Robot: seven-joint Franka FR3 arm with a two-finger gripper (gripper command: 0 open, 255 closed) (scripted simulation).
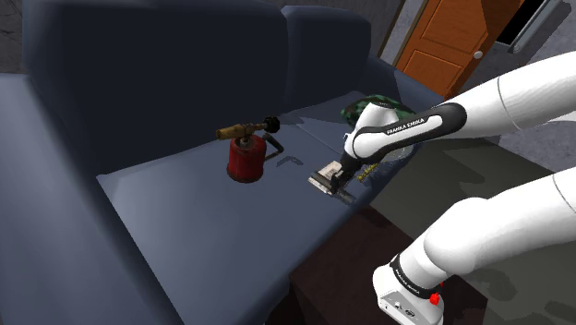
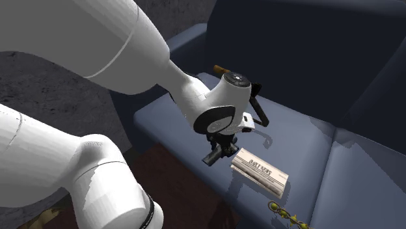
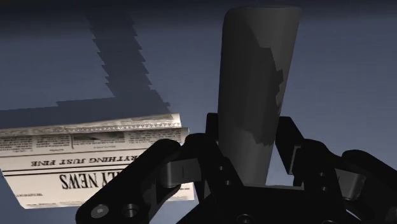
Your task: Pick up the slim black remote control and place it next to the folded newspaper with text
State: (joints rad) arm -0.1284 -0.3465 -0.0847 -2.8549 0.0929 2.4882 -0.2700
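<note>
Home living room: dark blue upholstered sofa (image 1: 185, 222), orange panelled wooden door (image 1: 457, 42), folded printed newspaper (image 2: 260, 171) on its seat.

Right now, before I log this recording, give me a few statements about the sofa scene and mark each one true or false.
1. The pincer is shut on the slim dark remote. True.
2. The folded newspaper lies on the floor. False: it lies on the blue sofa seat, close beside the pincer.
3. A red canister with a brass nozzle stands upright on the sofa seat. True.
4. The door beyond the sofa is white. False: it is orange-brown.
</note>
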